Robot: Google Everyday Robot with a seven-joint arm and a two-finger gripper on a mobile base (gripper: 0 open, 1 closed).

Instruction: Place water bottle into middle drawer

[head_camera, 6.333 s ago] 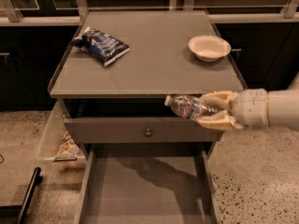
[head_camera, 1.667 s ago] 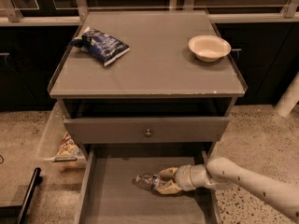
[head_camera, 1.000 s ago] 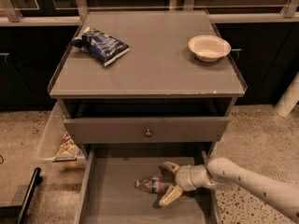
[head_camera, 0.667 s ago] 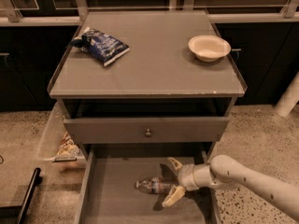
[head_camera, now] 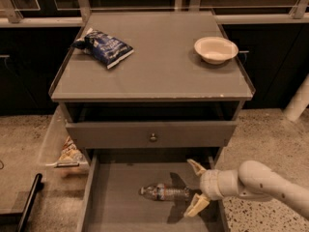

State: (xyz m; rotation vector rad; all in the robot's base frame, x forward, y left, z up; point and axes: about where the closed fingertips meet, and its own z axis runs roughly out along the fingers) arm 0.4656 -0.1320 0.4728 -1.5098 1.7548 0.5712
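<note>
The water bottle (head_camera: 164, 193) lies on its side on the flat grey floor of the pulled-out middle drawer (head_camera: 116, 197), cap toward the left. My gripper (head_camera: 196, 188) is at the drawer's right side, just right of the bottle's base. Its two cream fingers are spread wide, one above and one below, and hold nothing. The bottle rests free of the fingers.
A blue snack bag (head_camera: 104, 46) and a white bowl (head_camera: 216, 49) sit on the cabinet top. The top drawer front with a round knob (head_camera: 153, 137) hangs just above the open drawer. A clear bin with a snack packet (head_camera: 68, 153) hangs at the cabinet's left side.
The gripper carried the bottle from beside the cabinet top down into the drawer, let it go and opened. Since then it has drawn back slightly to the right; the bottle lies still.
</note>
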